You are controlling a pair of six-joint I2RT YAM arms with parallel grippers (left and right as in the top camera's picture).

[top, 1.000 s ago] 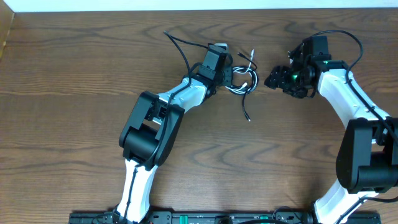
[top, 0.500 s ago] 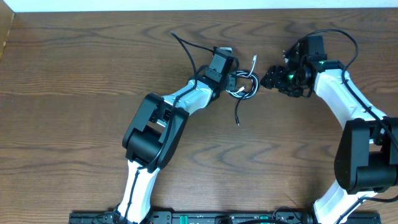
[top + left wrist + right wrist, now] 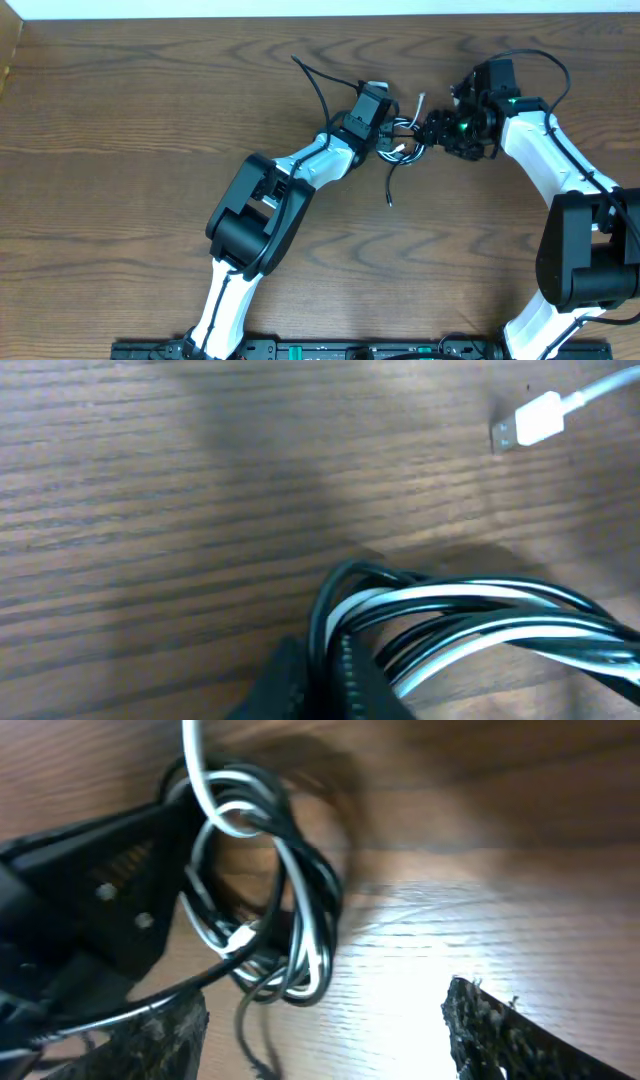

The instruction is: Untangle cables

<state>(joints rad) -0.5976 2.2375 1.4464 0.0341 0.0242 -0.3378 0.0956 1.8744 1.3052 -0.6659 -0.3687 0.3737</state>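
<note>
Nearest the robot's side, a loose black tail (image 3: 391,186) trails free across the tabletop (image 3: 120,150), attached to nothing but the knot above it. Follow it up and there's the left gripper (image 3: 322,678), jaws together and clamped on the cables (image 3: 318,955). It bites one side of the loops, where the black cord (image 3: 330,610) and the white cord (image 3: 480,592) run side by side. That pinch looks like an anchor, giving the other arm something to pull against.

The cables sit between the two arms, black and white loops threaded through each other and not yet separated. Whether they rest on the wood or hang just above it, I can't tell.

Across from them the right gripper (image 3: 322,1010) hovers with its jaws wide apart and nothing between them, the loops just ahead of the gap. I'd say it's lining up a bite on the unclamped side.

Farther out, the white plug (image 3: 530,422) lies flat, clear of the loops, a free end that could be drawn through. The danger is catching both colours at once, which would only tighten the tangle.
</note>
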